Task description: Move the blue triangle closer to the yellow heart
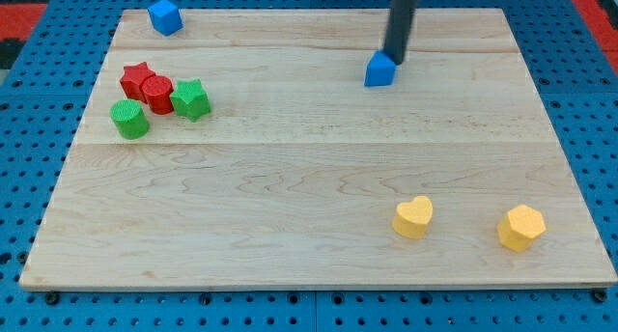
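Observation:
The blue triangle lies on the wooden board right of centre, near the view's top. My tip is at the triangle's upper right edge, touching or almost touching it. The yellow heart lies far below, toward the view's bottom right, slightly right of the triangle.
A yellow hexagon-like block lies right of the heart. A blue cube sits at the top left. A red star, a red cylinder, a green star and a green cylinder cluster at the left.

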